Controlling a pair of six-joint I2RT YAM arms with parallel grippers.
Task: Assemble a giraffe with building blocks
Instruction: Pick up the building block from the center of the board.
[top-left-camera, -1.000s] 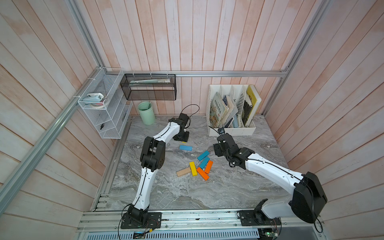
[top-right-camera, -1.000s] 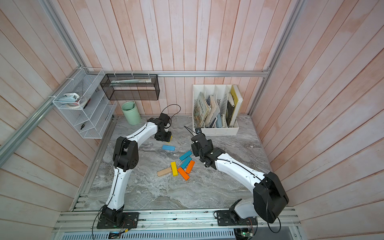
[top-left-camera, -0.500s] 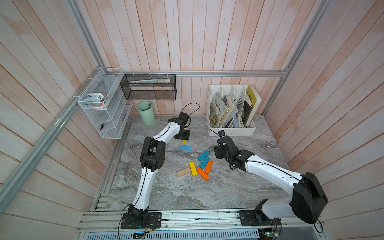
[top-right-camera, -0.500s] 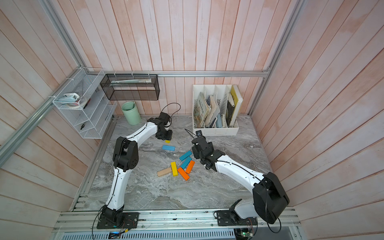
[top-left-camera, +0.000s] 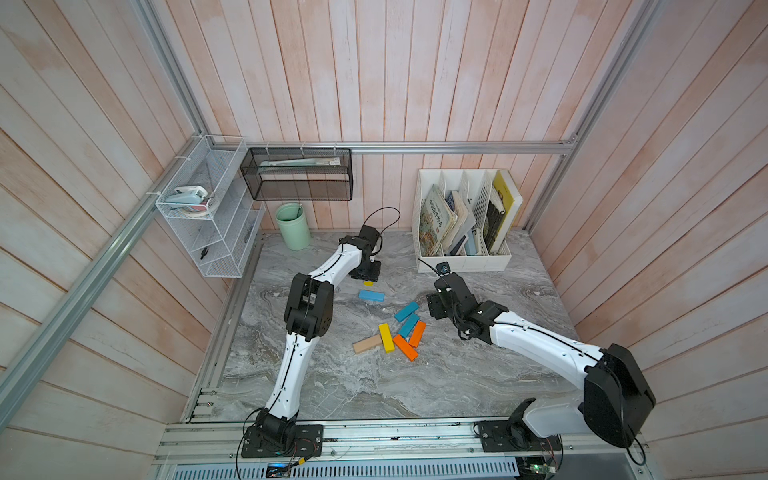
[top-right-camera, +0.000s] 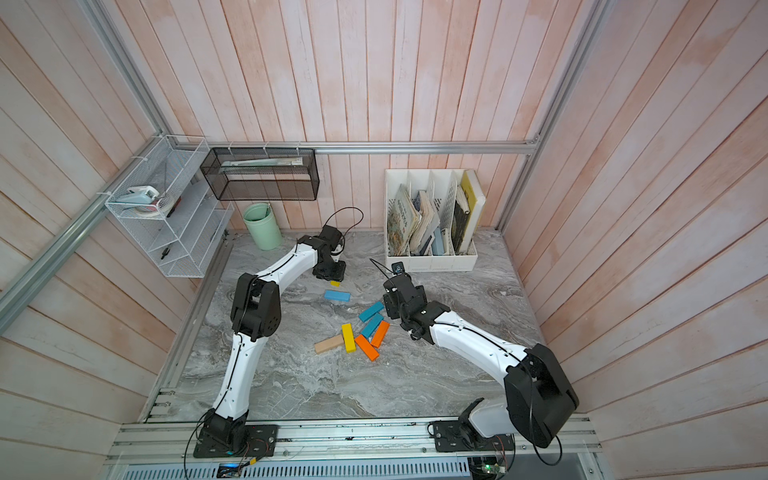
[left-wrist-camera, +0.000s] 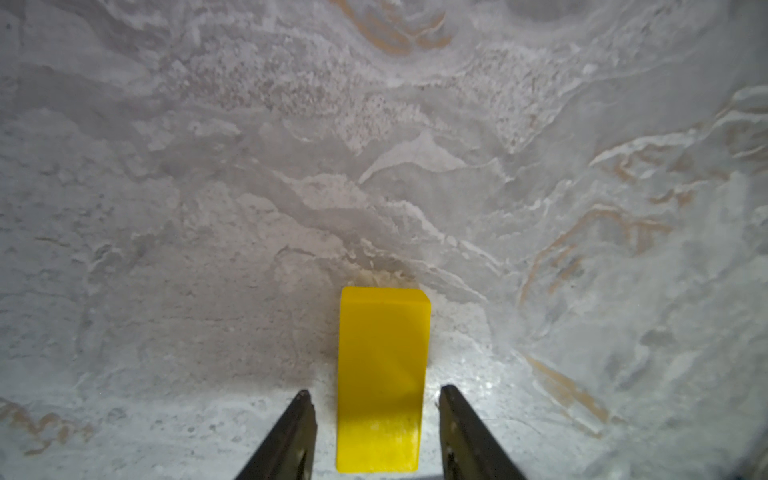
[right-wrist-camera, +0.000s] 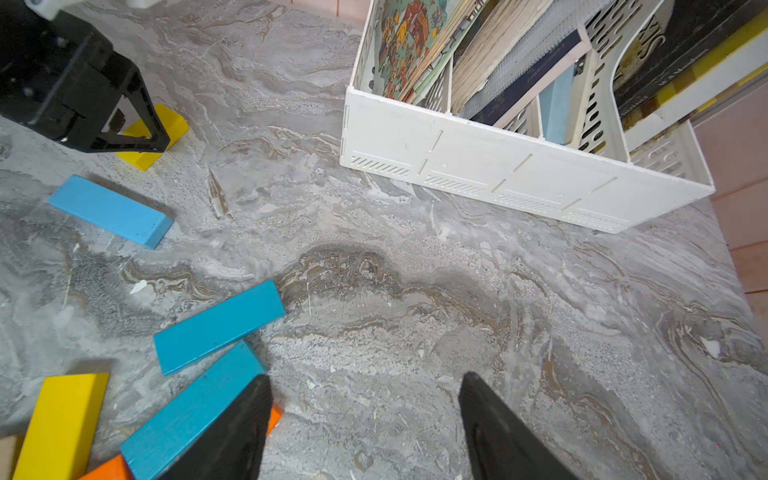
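Observation:
The building blocks lie loose on the marble table; no giraffe shape stands. At the back, my left gripper is open and straddles a short yellow block, with a gap on each side. A light blue block lies just in front of it. Two teal blocks, two orange ones, a long yellow one and a tan one cluster mid-table. My right gripper hangs open and empty beside the teal blocks.
A white file rack full of books stands at the back right, close behind my right gripper. A green cup sits at the back left. A black mesh basket and a white wire shelf hang on the walls.
The left jaws are still open round the short yellow block, which now shows at the gripper's front. The right gripper has shifted slightly toward the block cluster.

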